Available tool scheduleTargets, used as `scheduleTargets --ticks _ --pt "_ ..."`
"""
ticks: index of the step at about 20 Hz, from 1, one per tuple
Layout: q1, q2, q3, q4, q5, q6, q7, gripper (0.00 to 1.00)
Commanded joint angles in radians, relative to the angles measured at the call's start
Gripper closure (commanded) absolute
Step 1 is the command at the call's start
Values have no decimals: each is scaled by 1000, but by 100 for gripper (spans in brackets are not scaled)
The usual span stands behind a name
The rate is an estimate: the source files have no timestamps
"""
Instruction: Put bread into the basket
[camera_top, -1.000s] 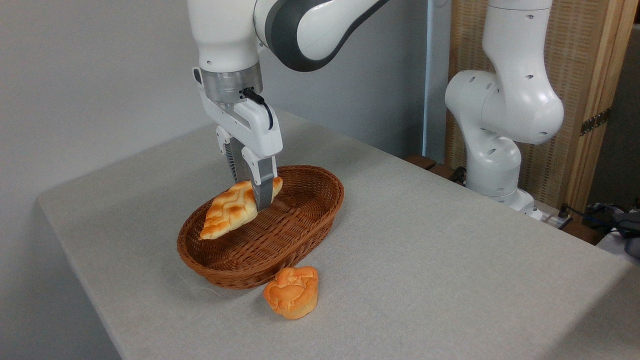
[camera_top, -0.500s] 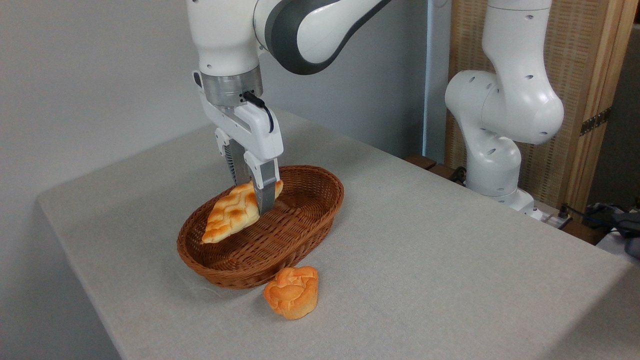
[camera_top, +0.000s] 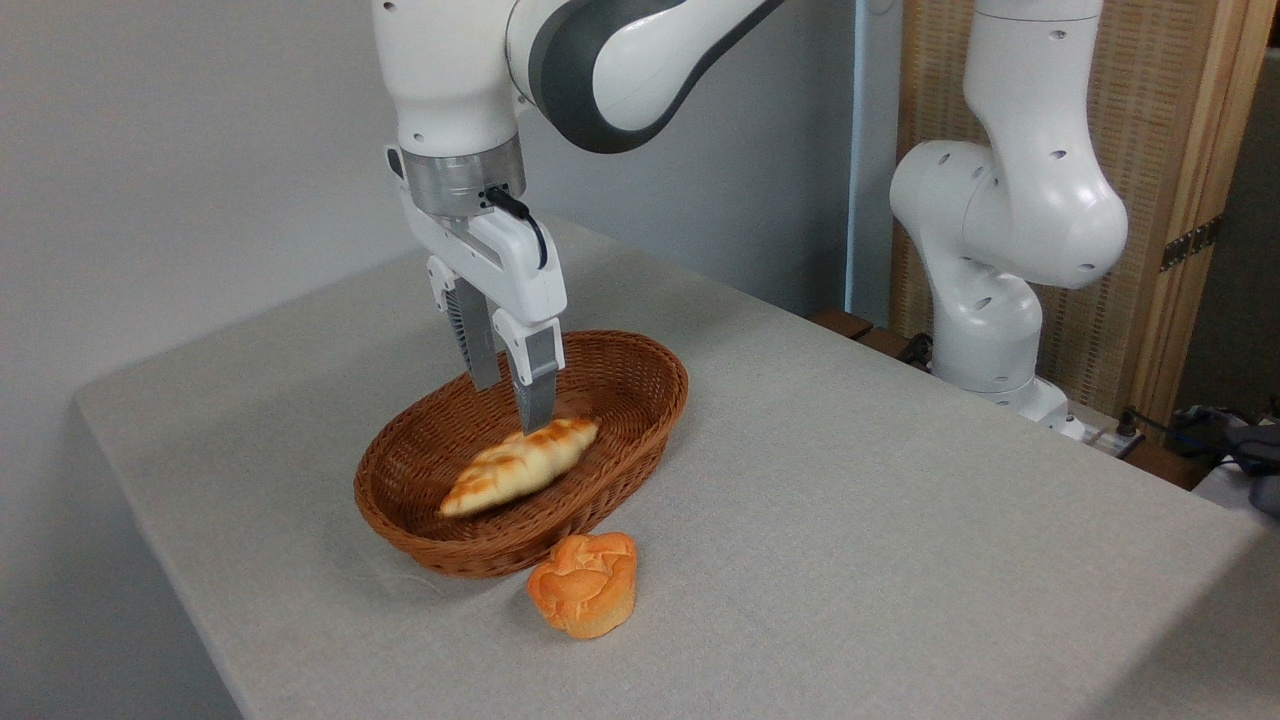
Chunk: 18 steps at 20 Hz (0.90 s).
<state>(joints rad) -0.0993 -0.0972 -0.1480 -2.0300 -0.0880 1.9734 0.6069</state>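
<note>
From the fixed camera, the only view here, the bread (camera_top: 520, 466) lies inside the basket (camera_top: 640, 440), stretched along its length on the woven floor, one pointed end toward the near-left wall and the other toward the middle. The gripper (camera_top: 508, 398) hangs just above the loaf's far end with its fingers parted and nothing between them. Whether the lower fingertip touches the crust or only stands in front of it is hard to tell from this angle. A small round orange bun (camera_top: 583, 583) sits on the table (camera_top: 900, 520) just beside the basket's near wall, outside it.

As a judgement, the placing looks done and only the retreat remains. The risk lies there: if a fingertip is in contact with the loaf, a sideways pull away could drag or tip it. A low exit could also catch the rim and shift the basket toward the bun.
</note>
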Motion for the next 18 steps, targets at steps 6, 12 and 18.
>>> scheduleTargets --ticks 6,12,18 --pt "0 -6 2 8 2 -19 -2 0" --pt "4 -13 12 8 2 -21 1 0" --pt "7 -15 18 10 2 -21 1 0"
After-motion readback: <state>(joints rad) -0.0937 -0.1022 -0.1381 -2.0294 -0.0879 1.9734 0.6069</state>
